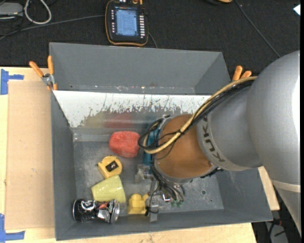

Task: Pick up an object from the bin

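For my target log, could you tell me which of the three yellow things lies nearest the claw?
The small yellow toy by the near wall, right beside the claw; the cup and tape measure lie farther left.

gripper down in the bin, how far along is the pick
Reach looks done: the gripper sits low near the bin's front wall, beside a small yellow toy. In hand: nothing visibly gripped. Left: grasp and lift. The yellow cup, yellow tape measure and crushed black can lie apart from it.
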Motion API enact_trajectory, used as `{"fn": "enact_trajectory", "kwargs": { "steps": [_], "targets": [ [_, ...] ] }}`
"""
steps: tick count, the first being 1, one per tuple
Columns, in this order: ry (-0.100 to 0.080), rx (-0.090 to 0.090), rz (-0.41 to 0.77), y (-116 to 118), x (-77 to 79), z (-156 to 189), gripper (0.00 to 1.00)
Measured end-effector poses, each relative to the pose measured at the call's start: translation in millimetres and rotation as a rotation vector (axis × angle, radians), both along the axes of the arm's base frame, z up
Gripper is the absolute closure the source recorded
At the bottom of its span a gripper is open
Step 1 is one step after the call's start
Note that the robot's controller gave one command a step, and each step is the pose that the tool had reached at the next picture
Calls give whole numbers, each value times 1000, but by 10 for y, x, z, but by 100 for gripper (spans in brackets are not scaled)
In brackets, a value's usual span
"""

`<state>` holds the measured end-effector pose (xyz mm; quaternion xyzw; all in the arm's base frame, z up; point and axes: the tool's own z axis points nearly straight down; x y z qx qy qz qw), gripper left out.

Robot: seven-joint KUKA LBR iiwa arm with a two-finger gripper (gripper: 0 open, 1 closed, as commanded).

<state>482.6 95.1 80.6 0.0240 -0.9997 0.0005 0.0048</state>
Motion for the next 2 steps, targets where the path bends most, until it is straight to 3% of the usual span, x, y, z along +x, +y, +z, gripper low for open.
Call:
{"fn": "enact_trajectory", "kwargs": {
  "steps": [1, 2],
  "targets": [
    [-1, 4, 3, 29, -6, 2, 0],
    [-5, 6, 272, 61, 196, 204, 0]
  ]
}}
